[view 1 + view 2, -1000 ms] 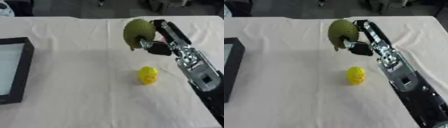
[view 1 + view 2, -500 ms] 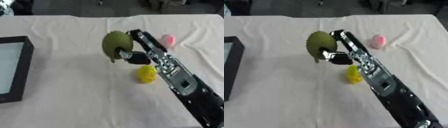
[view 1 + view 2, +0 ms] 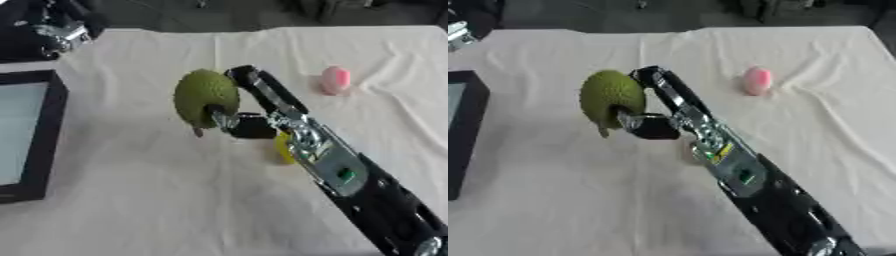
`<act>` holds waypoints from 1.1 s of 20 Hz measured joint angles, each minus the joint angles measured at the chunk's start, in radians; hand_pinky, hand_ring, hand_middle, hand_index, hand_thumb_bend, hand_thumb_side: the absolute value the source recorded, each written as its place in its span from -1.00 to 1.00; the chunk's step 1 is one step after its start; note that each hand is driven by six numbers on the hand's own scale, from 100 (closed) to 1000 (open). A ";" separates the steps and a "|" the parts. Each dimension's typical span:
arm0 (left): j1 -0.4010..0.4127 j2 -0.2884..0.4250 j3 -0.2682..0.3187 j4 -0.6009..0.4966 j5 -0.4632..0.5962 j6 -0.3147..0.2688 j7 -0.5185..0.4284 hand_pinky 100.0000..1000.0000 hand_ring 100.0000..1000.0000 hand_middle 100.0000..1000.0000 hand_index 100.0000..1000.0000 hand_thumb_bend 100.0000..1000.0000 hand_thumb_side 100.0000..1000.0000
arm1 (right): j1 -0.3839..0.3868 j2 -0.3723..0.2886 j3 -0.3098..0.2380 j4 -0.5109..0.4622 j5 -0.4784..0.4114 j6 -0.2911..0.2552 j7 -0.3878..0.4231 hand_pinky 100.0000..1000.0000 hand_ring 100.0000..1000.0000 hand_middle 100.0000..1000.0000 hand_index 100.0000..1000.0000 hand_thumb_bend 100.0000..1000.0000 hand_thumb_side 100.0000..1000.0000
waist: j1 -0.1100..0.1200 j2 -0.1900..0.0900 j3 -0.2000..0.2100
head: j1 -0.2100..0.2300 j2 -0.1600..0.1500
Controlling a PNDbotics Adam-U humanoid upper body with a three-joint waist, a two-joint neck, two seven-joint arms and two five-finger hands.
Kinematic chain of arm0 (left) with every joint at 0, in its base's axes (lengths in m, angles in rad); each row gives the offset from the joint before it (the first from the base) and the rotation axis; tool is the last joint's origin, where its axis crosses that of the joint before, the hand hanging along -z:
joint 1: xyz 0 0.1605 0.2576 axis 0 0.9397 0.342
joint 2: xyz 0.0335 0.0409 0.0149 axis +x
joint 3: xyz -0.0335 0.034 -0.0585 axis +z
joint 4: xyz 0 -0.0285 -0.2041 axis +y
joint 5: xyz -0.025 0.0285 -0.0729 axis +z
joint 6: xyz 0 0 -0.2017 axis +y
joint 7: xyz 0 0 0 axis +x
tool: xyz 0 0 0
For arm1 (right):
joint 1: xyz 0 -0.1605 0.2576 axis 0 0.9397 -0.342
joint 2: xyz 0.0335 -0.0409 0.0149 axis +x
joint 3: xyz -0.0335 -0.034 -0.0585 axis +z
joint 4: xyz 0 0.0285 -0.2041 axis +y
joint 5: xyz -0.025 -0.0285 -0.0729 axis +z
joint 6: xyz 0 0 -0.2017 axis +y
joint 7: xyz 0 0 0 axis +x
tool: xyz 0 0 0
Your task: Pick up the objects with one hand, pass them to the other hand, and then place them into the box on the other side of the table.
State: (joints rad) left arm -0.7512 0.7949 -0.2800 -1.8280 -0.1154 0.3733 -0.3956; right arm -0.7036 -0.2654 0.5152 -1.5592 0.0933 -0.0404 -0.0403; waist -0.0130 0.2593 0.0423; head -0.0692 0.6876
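My right hand [image 3: 248, 125] is shut on a green bumpy fruit [image 3: 204, 96] and holds it above the middle of the table, its arm reaching in from the lower right. A yellow object [image 3: 282, 148] lies on the cloth, mostly hidden behind that arm. A pink object [image 3: 335, 80] lies further back on the right. The black-framed box [image 3: 54, 131] sits at the left edge. My left hand [image 3: 54, 33] shows at the upper left corner, blurred, well apart from the fruit.
A cream cloth [image 3: 157, 200] with creases covers the table. Dark shapes stand beyond the far edge [image 3: 780, 10].
My right arm has carried the green fruit leftward toward the table's middle, uncovering the pink object and hiding most of the yellow one. My left hand has come into view at upper left.
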 measured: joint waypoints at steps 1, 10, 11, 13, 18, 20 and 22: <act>-0.003 0.004 -0.007 0.004 -0.014 0.001 -0.024 0.37 0.46 0.46 0.71 -0.50 0.11 | 0.000 0.000 0.008 0.000 -0.006 -0.006 0.002 0.66 0.06 -0.20 0.01 -1.00 -1.00 | 0.000 0.000 0.000 | 0.000 0.001; -0.056 0.008 -0.094 0.019 -0.147 -0.003 -0.171 0.41 0.49 0.50 0.70 -0.39 0.06 | -0.018 0.017 0.059 -0.007 -0.044 -0.015 0.044 0.66 0.06 -0.20 0.01 -1.00 -1.00 | 0.003 0.000 0.002 | -0.008 0.005; -0.063 0.008 -0.107 0.018 -0.162 -0.001 -0.185 0.42 0.49 0.51 0.70 -0.38 0.06 | -0.018 0.021 0.062 -0.006 -0.044 -0.015 0.047 0.66 0.06 -0.20 0.01 -1.00 -1.00 | 0.003 0.000 0.002 | -0.009 0.005; -0.073 0.007 -0.131 0.016 -0.191 0.003 -0.211 0.43 0.50 0.53 0.72 -0.36 0.08 | -0.018 0.026 0.067 -0.003 -0.043 -0.015 0.052 0.66 0.06 -0.20 0.01 -1.00 -1.00 | 0.003 0.000 0.003 | -0.010 0.006; -0.086 0.004 -0.169 0.012 -0.250 0.011 -0.267 0.48 0.54 0.56 0.75 -0.30 0.08 | -0.019 0.033 0.074 0.000 -0.033 -0.018 0.053 0.66 0.06 -0.21 0.00 -1.00 -1.00 | 0.006 0.000 0.004 | -0.011 0.008; -0.087 -0.002 -0.179 0.013 -0.268 0.012 -0.285 0.49 0.54 0.57 0.75 -0.28 0.08 | -0.024 0.034 0.078 0.000 -0.027 -0.019 0.052 0.66 0.15 -0.21 0.00 -1.00 -1.00 | 0.006 0.000 0.004 | -0.012 0.010; -0.095 -0.005 -0.186 0.015 -0.285 0.013 -0.301 0.49 0.54 0.56 0.75 -0.27 0.11 | -0.027 0.036 0.080 -0.001 -0.018 -0.022 0.048 0.65 0.15 -0.21 0.00 -1.00 -1.00 | 0.006 0.000 0.003 | -0.012 0.013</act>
State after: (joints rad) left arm -0.8461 0.7896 -0.4660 -1.8126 -0.4007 0.3863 -0.6965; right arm -0.7310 -0.2291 0.5957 -1.5600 0.0755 -0.0620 0.0082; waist -0.0069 0.2593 0.0458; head -0.0811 0.7007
